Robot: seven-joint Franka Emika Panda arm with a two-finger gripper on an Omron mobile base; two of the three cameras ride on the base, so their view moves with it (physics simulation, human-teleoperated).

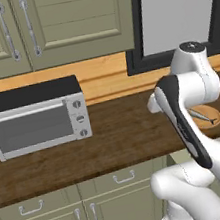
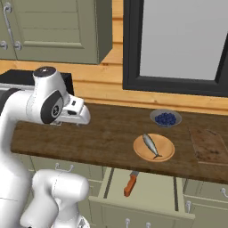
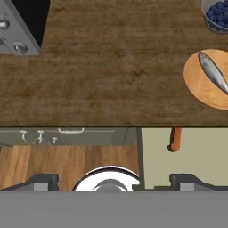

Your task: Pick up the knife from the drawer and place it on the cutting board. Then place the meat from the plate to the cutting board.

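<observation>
tool (image 3: 111,180) spread wide, empty, above table (image 3: 102,75) | knife (image 2: 130,184) in open drawer (image 2: 147,189) | meat (image 2: 151,145) on plate (image 2: 165,151)

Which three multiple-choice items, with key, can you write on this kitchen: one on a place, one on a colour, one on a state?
1. Where does the fish lie?
A. on the plate
B. on the board
C. in the bowl

2. What colour is the knife handle?
A. blue
B. orange-red
C. white

3. How is the drawer?
A. shut
B. pulled open
C. taken out

Key:
1 A, the fish rests on the round tan plate.
2 B, the handle in the drawer is orange-red.
3 B, its inside shows below the counter.
</observation>
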